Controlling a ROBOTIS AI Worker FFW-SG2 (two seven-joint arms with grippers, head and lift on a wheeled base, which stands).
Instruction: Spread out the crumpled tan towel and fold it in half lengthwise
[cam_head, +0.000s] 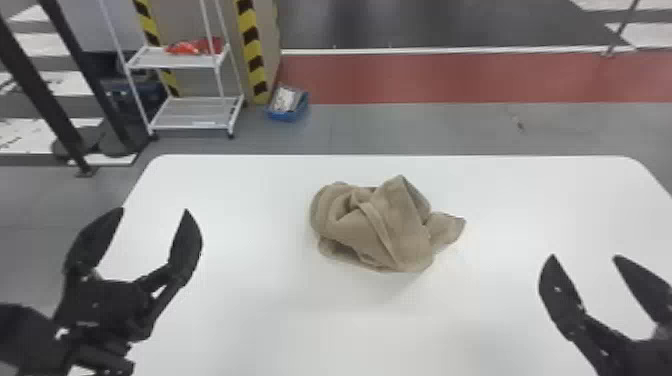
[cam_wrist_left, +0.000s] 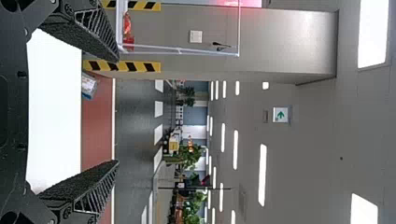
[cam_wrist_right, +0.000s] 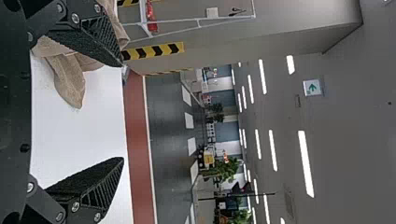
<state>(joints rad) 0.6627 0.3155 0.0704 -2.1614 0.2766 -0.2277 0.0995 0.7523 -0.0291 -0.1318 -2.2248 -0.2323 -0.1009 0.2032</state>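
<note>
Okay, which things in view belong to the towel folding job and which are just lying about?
For the job:
- tan towel, crumpled
- white table under it
- left gripper and right gripper, jaws open

Just lying about:
- white rack with red things on its upper shelf
- blue box on the floor

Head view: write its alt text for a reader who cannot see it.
A crumpled tan cloth towel lies on a white table; nearer, to either side, are an open black left gripper and open black right gripper.
</note>
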